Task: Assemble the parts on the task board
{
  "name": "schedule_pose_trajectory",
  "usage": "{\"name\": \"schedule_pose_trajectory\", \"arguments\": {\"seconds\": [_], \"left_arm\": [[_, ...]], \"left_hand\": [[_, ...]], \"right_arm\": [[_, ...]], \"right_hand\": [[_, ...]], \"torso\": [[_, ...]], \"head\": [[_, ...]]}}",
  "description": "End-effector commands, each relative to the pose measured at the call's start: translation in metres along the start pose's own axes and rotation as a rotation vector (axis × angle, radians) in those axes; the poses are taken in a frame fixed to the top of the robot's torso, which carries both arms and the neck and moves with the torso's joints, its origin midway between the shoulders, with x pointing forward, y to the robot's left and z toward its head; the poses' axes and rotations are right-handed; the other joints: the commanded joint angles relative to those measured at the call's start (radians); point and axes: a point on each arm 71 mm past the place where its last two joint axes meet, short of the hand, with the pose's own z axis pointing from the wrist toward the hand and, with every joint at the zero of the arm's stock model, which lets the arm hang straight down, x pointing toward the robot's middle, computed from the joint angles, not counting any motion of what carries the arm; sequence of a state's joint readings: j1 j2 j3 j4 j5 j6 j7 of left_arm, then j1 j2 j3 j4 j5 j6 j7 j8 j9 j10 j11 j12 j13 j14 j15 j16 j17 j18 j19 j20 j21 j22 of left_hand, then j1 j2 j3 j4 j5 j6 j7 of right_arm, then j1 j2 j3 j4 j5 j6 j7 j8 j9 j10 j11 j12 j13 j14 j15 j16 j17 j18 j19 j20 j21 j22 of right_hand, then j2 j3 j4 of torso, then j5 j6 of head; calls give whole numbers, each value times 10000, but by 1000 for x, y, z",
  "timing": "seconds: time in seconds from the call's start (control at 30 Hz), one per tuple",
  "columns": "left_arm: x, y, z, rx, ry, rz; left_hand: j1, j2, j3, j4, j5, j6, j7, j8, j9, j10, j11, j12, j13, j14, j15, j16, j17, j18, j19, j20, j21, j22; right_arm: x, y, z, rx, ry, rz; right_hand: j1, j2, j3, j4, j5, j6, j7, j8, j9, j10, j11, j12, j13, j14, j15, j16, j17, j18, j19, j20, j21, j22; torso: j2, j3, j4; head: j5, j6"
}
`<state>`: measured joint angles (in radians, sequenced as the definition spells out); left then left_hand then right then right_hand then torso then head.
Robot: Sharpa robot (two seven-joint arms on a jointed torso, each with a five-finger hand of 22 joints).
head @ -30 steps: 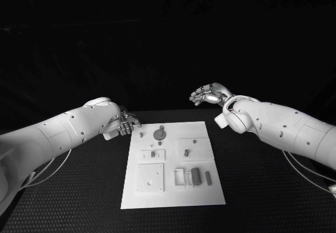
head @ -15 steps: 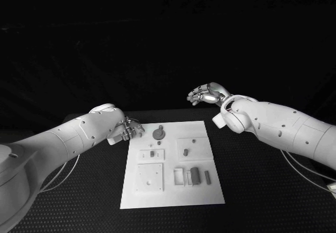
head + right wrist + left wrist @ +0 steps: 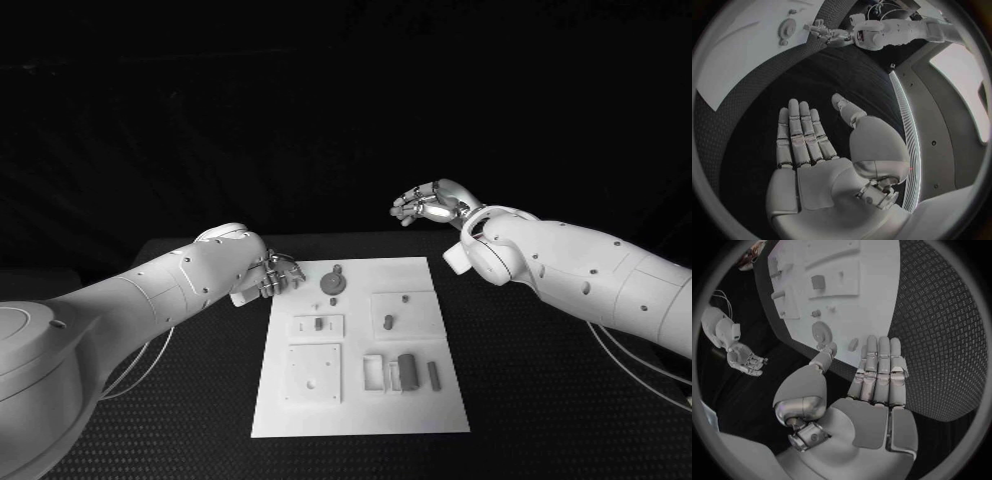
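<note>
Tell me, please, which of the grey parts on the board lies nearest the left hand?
The small peg at the task board's far left corner; the left hand hovers just beside it, the other parts lie farther from the hand.

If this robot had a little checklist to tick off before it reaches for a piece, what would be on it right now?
1. Left hand free: ok, fingers straight, holding nothing.
2. Right hand free: ok, nothing in its palm.
3. Task board flat on the table: ok.
4. Round gear-like part unobstructed: ok, nothing covers it.
5. Left hand close to the parts: ok, it hovers at the board's far left corner.
6. Which parts are loose and which already seated: cannot tell.
</note>
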<state>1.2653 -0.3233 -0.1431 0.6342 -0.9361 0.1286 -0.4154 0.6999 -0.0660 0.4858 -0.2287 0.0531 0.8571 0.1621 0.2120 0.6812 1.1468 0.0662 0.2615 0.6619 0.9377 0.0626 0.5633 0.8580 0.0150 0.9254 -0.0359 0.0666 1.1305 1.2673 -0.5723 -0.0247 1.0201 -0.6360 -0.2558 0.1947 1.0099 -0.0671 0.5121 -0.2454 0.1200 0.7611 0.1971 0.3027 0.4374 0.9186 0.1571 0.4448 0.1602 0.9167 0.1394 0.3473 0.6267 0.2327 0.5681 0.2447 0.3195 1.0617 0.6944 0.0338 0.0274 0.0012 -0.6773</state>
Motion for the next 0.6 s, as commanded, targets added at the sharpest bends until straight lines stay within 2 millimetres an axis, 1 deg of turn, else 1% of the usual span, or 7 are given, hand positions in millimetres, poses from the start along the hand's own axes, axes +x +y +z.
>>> {"name": "schedule_pose_trajectory", "arguments": {"seconds": [0.03, 0.1, 0.2, 0.27, 0.3, 0.5, 0.6], "left_arm": [[2, -5, 0, 294, 84, -5], [2, -7, 0, 324, 91, -7], [4, -10, 0, 387, 121, 6], [4, -11, 0, 383, 117, 8], [4, -11, 0, 384, 117, 9], [3, -10, 1, 294, 131, 0], [3, -9, 1, 260, 132, 67]], "left_hand": [[49, -31, 43, 26, -34, -20, 39, -28, -21, -46, 2, -38, -20, -66, 14, -7, -11, -81, -63, 3, 7, -12], [46, -25, 42, 30, -34, -12, 42, -25, -26, -43, 3, -35, -23, -65, 15, -4, -13, -80, -62, 4, 9, -13], [42, -24, 38, 32, -34, -2, 49, -23, -35, -41, 5, -33, -30, -63, 15, 1, -17, -79, -61, 6, 11, -15], [42, -21, 38, 33, -34, 3, 52, -22, -39, -39, 6, -31, -33, -63, 15, 3, -18, -78, -60, 6, 11, -16], [44, -17, 39, 32, -34, 5, 54, -21, -41, -38, 6, -30, -35, -63, 15, 4, -19, -77, -60, 6, 12, -16], [148, 117, 85, -13, -23, 162, 61, 43, -89, -15, 6, -5, -87, -51, 7, 41, -48, -66, -47, 6, 21, -25], [258, 259, 120, -77, 1, 331, 21, 118, -129, 2, -11, 20, -135, -45, 4, 72, -81, -68, -34, 5, 26, -28]], "right_arm": [[1, 1, 0, -88, 67, 30], [0, 1, 0, -85, 59, 27], [1, 1, 0, -97, 52, 27], [1, 1, 0, -101, 61, 31], [1, 2, 0, -101, 64, 32], [1, 1, 0, -95, 64, 31], [1, 2, 0, -101, 73, 34]], "right_hand": [[4, -26, -42, 40, 23, -62, 166, 33, -10, 8, 29, -60, -10, -68, 9, -69, 16, -83, -44, -2, -55, 14], [5, -27, -43, 41, 23, -62, 167, 34, -10, 9, 29, -60, -11, -68, 9, -70, 17, -84, -45, -2, -56, 15], [7, -27, -42, 42, 23, -62, 168, 34, -12, 10, 29, -61, -13, -68, 10, -72, 19, -84, -46, -2, -58, 18], [8, -26, -42, 43, 23, -62, 169, 35, -12, 11, 29, -61, -14, -67, 10, -73, 20, -84, -46, -2, -60, 19], [9, -26, -42, 43, 23, -62, 169, 35, -13, 12, 29, -61, -14, -67, 10, -74, 20, -84, -46, -2, -60, 20], [13, -24, -41, 45, 23, -62, 170, 36, -15, 13, 29, -63, -17, -65, 11, -76, 23, -84, -46, -3, -63, 24], [13, -26, -41, 46, 23, -62, 171, 36, -16, 14, 29, -64, -18, -65, 11, -77, 25, -85, -46, -3, -64, 26]], "torso": [[-12, 6, 2], [-13, 5, 3], [-11, 2, 4], [-8, 7, -5], [-8, 8, -7], [-9, 10, 4], [-6, 10, 5]], "head": [[267, 351], [320, 433], [447, 627], [508, 695], [523, 704], [767, 805], [880, 790]]}}
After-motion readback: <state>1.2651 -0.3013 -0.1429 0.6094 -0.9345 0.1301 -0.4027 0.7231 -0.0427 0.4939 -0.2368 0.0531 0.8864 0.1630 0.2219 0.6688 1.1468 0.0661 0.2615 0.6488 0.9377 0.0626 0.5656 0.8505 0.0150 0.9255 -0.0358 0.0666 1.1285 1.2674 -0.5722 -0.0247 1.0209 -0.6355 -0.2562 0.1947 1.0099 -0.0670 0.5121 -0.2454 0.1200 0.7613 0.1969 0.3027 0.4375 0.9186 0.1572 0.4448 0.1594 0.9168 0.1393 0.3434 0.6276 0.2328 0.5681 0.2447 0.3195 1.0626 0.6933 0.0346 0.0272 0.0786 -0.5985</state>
